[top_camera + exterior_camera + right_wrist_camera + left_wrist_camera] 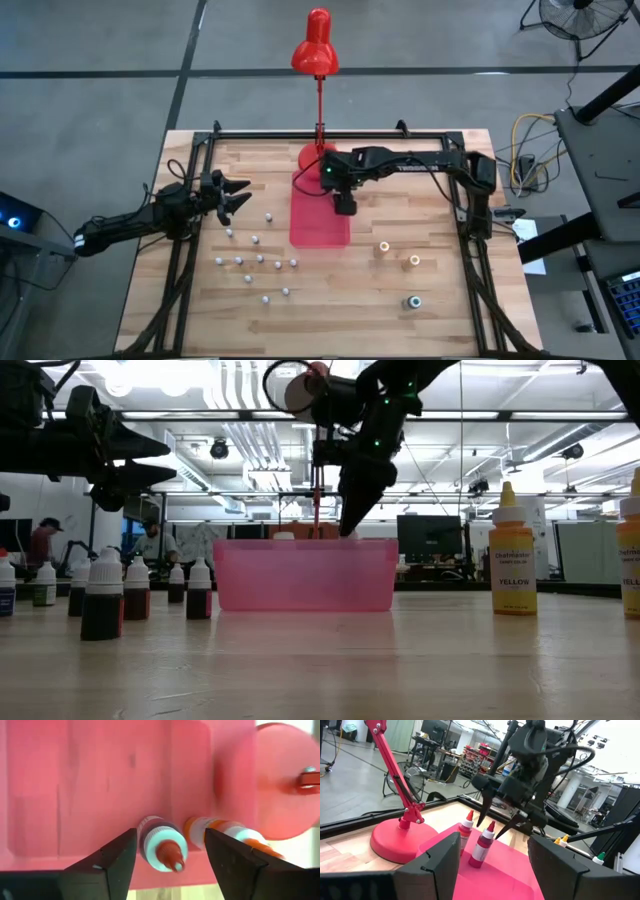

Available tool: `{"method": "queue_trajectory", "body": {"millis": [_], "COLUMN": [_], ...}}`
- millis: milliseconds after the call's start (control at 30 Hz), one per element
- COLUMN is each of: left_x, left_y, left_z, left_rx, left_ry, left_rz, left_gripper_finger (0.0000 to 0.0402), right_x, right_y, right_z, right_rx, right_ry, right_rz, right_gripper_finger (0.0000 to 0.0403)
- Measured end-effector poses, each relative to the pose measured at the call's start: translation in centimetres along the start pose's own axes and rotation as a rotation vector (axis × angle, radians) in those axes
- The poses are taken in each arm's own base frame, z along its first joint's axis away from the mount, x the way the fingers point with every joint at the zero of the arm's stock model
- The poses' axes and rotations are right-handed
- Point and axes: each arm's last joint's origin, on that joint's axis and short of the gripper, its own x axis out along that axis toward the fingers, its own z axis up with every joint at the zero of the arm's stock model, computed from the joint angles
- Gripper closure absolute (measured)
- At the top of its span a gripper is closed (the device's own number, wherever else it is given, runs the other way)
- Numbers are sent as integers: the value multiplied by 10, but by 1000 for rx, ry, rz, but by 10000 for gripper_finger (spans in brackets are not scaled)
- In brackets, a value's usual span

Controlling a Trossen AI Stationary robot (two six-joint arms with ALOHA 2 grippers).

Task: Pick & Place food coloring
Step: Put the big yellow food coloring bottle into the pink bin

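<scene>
Red tray (515,875) holding two upright red-capped bottles (481,846), right tool (496,824) open above them, empty

Two red-capped bottles (482,845) stand upright in the tray; small whitish-capped bottles (255,262) are scattered on the desk.

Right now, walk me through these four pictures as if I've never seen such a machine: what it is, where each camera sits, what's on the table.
Two dark robot arms work at a wooden table.

One camera looks straight down, one sits at table height, and one rides on each wrist.

The right gripper hangs open over a red tray, just above two red-capped bottles standing in it. It holds nothing.

The left gripper waits open at the table's left side, above a cluster of small bottles. Three bigger bottles stand on the right. A red desk lamp stands behind the tray.
</scene>
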Motion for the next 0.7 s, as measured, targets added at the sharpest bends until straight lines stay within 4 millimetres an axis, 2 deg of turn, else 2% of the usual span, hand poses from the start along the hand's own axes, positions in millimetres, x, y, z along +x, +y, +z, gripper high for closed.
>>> {"method": "queue_trajectory", "body": {"millis": [300, 533, 700], "left_x": [0, 0, 0], "left_y": [0, 0, 0], "left_z": [0, 0, 0], "left_rx": [0, 0, 0], "left_ry": [0, 0, 0], "left_rz": [0, 0, 0], "left_gripper_finger": [197, 197, 197], "right_x": [-31, -75, -111], "right_y": [4, 11, 20], "right_z": [1, -1, -14], "right_rx": [-8, 26, 56], "right_ry": [-49, -142, -148], "right_rz": [-44, -41, -31], "right_gripper_finger": [118, 76, 46]}}
